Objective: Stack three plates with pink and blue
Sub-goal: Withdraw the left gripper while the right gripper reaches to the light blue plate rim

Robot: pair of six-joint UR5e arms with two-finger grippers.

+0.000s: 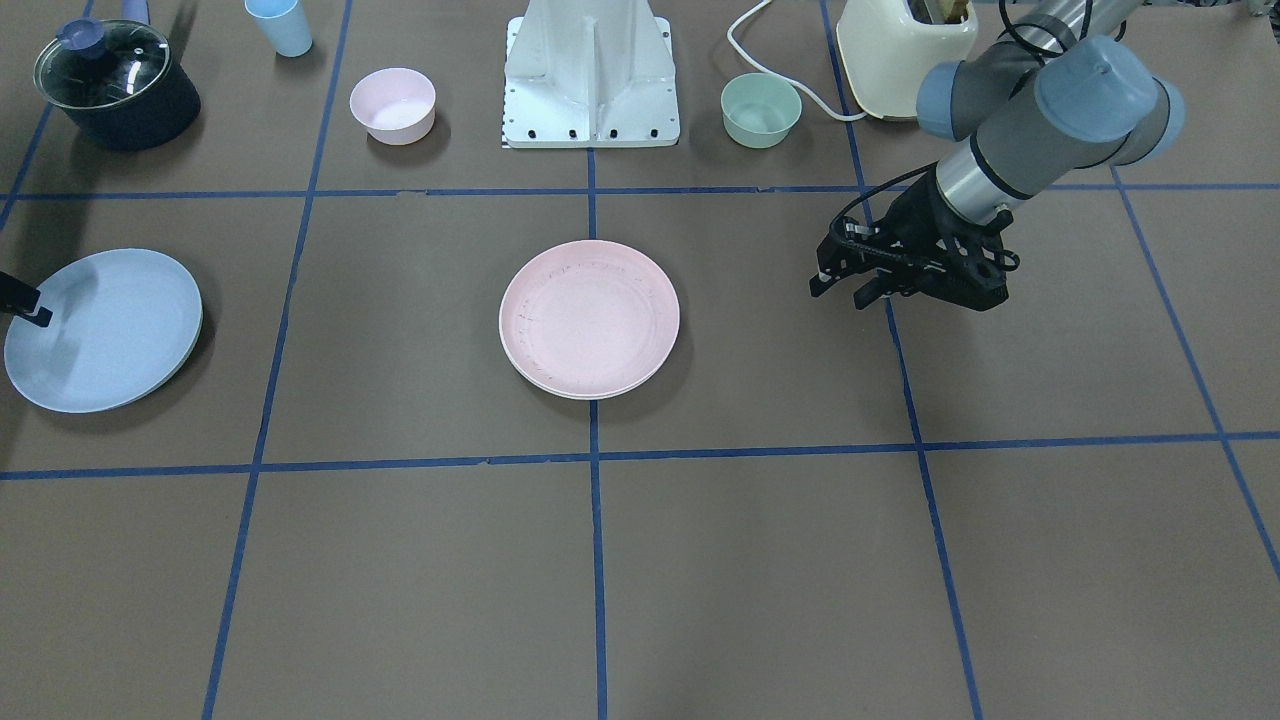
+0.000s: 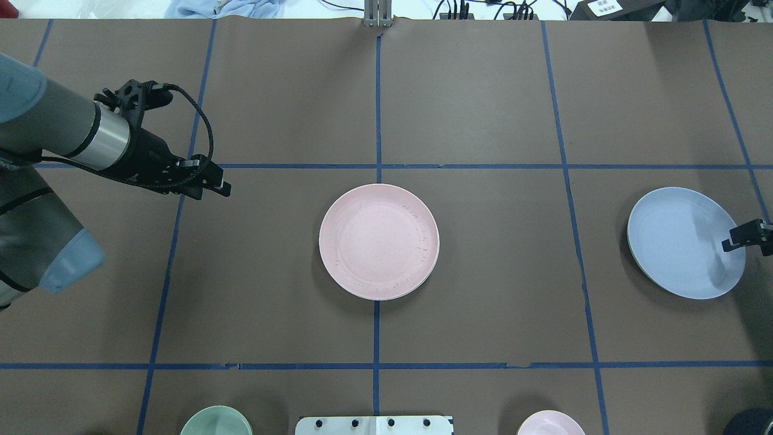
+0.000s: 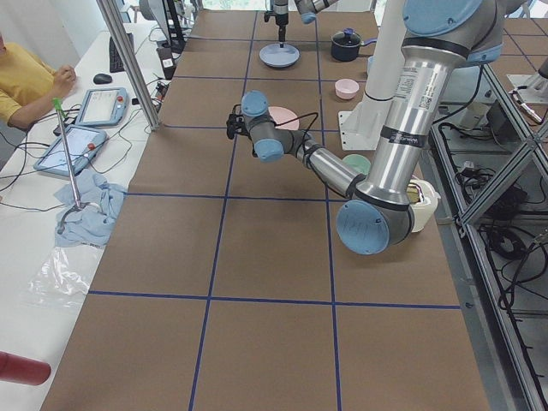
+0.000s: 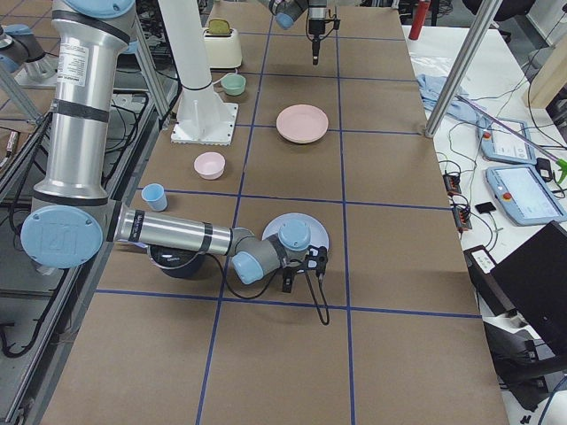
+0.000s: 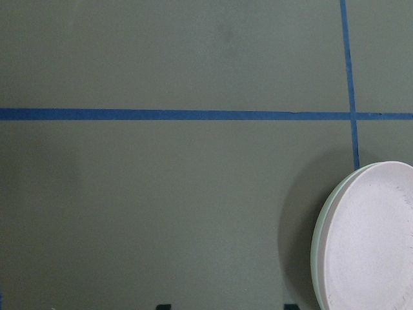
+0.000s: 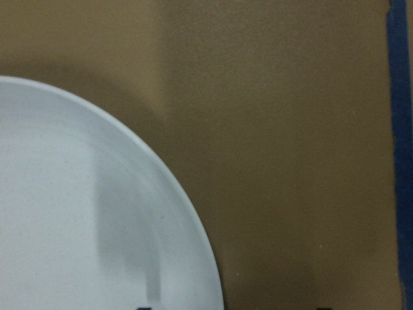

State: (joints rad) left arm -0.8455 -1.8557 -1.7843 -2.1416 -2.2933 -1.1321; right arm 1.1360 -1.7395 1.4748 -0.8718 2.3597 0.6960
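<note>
Left gripper point(image 1: 840, 290) hung wide, holding nothing; right gripper point(image 2: 738, 240) spread astride the rim of the blue plate point(image 2: 676, 241); pink plate point(image 2: 378, 241) sat on cream plate point(image 5: 315, 248)

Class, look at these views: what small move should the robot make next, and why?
Probably the right gripper should lower and close on the rim of the light blue round plastic plate. Its open fingertips straddle that rim, one over the plate, one over the table. The pale pink round plate already lies on a cream plate at the centre, so only blue remains.
</note>
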